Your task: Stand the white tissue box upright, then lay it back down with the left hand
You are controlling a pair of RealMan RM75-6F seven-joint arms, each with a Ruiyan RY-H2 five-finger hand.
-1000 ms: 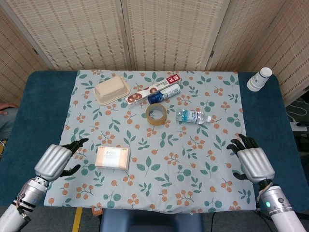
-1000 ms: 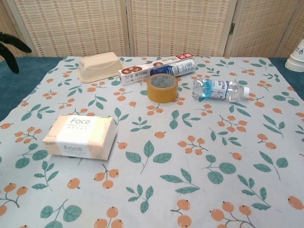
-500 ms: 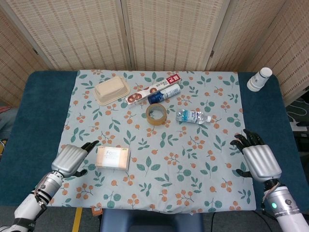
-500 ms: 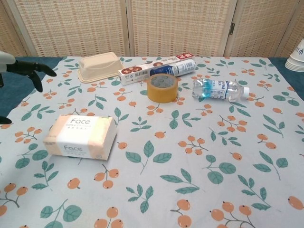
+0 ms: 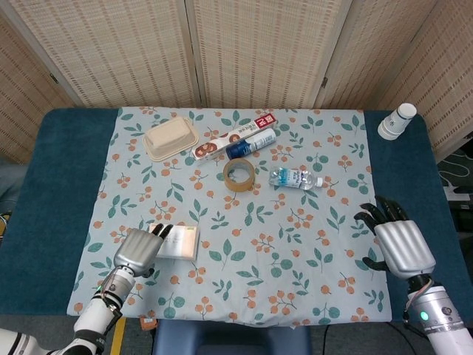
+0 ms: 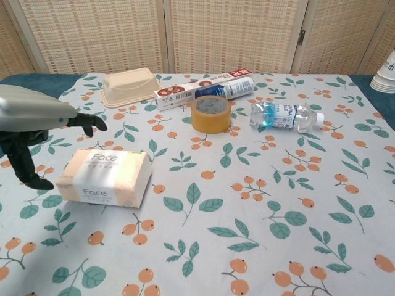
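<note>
Our left hand is over the left end of the white tissue box. Its fingers are spread out above the box and the thumb points down by the box's left side. We cannot tell if it touches the box, and it holds nothing. The box lies flat on the flowery cloth, near the front left part of the table. Our right hand is far off on the other side, at the edge of the cloth, with its fingers spread and nothing in it. Behind the box we see a tan lunch box, a long red and white carton, a blue can, a roll of brown tape and a water bottle on its side. A stack of white cups stands at the far right.
</note>
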